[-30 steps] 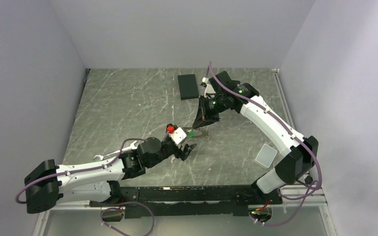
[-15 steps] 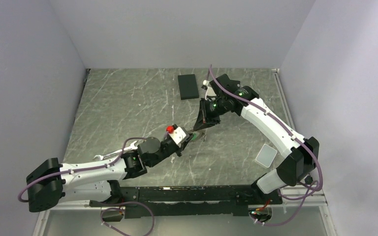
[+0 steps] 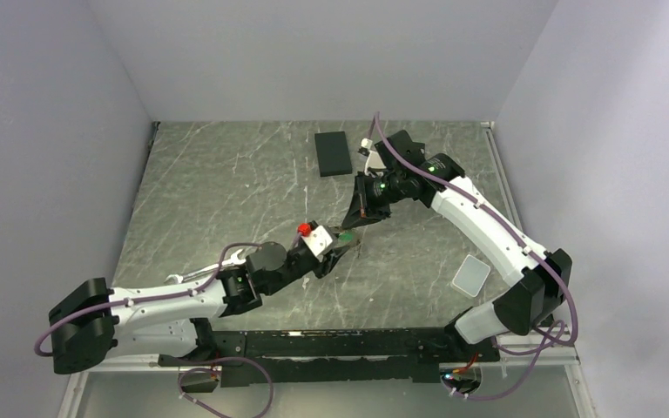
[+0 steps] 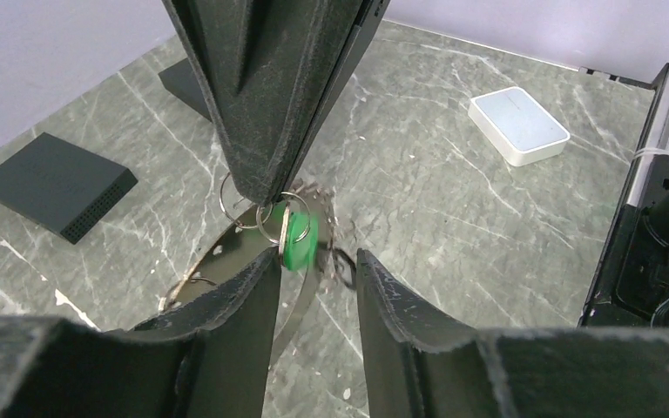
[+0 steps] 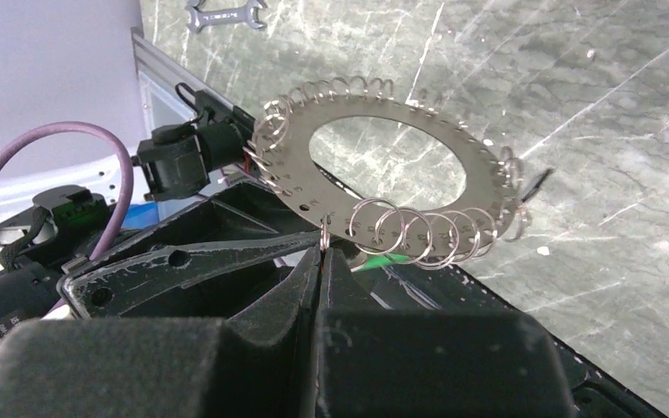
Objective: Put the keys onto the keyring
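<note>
A grey, white-veined marble table sits inside pale lilac walls, with both arms reaching toward its middle.

The keyring (image 5: 361, 109) is held off the table near the centre, tilted. It is a flat metal disc with an open middle, and its toothed look comes from many small wire loops threaded through holes along the outer edge. The right pincer (image 5: 322, 248) is closed on one of the wire loops at the disc's near rim.

In the left wrist view a green key (image 4: 296, 244) hangs from one of those loops, just below the right pincer's tip. The left pincer (image 4: 315, 257) stands partly open around it. One finger is just beside the green head and the other is clear of it, so I judge nothing is clamped.

As for progress, the green key appears to be on the ring already, though whether it is fully threaded is too small to tell. The loops visible in the right wrist view look bare, and no loose keys show on the table, so how many remain cannot be read.

Farther out lie a black box (image 3: 332, 152) toward the back, a white box (image 3: 471, 275) on the right, and a wrench (image 3: 226, 261) by the left arm.
</note>
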`<move>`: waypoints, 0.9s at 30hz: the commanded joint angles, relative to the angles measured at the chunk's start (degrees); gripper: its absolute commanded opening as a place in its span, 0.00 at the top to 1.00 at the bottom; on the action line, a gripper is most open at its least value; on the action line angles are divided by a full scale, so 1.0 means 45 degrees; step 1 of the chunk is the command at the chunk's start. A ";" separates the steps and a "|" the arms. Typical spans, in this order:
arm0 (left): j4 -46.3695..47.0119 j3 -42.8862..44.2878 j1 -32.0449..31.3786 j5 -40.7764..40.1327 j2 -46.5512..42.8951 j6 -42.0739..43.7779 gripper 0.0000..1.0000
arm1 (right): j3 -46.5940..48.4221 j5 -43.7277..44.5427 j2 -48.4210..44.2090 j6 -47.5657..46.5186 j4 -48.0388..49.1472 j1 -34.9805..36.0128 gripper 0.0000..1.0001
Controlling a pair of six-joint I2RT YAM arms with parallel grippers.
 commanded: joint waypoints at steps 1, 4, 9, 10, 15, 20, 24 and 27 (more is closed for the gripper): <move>0.0797 0.0536 0.0014 0.0153 0.0254 0.0099 0.59 | 0.0148 -0.0368 -0.0571 0.0266 0.0699 -0.0022 1.00; 0.1306 0.0427 0.0004 0.0144 0.0295 0.0166 0.75 | 0.0051 -0.0403 -0.0618 0.0297 0.0746 -0.0016 1.00; 0.1219 0.0490 0.0004 -0.0049 0.0299 0.0302 1.00 | 0.0156 -0.0384 -0.0596 0.0240 0.0669 -0.0024 1.00; 0.1277 0.0419 0.0013 -0.0087 0.0217 0.0298 1.00 | 0.0173 -0.0366 -0.0611 0.0230 0.0662 -0.0025 1.00; 0.0469 0.0329 0.0014 -0.0363 -0.0393 0.0357 1.00 | 0.0282 -0.0227 -0.0619 0.0082 0.0520 -0.0026 1.00; -0.1911 0.0538 0.0019 -0.0772 -0.1131 0.0738 1.00 | 0.0859 0.0026 -0.0582 -0.0303 -0.0095 -0.0159 1.00; -0.3345 0.0503 0.0014 -0.0888 -0.1493 0.1002 1.00 | 0.1019 -0.0111 -0.0697 -0.0377 -0.0160 -0.0262 1.00; -0.4201 0.0692 0.0014 -0.1017 -0.1324 0.1261 1.00 | 0.1101 -0.0191 -0.0731 -0.0377 -0.0189 -0.0283 1.00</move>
